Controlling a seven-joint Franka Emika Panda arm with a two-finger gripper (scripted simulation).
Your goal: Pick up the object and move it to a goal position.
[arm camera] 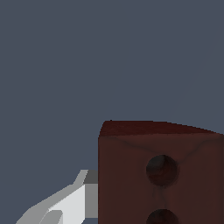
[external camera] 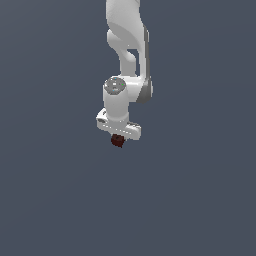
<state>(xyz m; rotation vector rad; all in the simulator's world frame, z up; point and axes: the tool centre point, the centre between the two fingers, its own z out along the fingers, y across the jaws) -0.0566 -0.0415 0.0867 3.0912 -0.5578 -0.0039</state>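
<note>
Where the white arm (external camera: pixel 125 95) ends, its jaws grip the red-brown cube (external camera: pixel 118 141).

Red-brown cube (external camera: pixel 118 141) under white pincer (external camera: pixel 119 136)

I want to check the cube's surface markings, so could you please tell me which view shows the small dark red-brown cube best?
The wrist view: the small dark red-brown cube looms large there, showing dark round spots on one face, a white gripper finger beside it. The exterior view shows the cube only as a tiny dark block under the white gripper.
</note>
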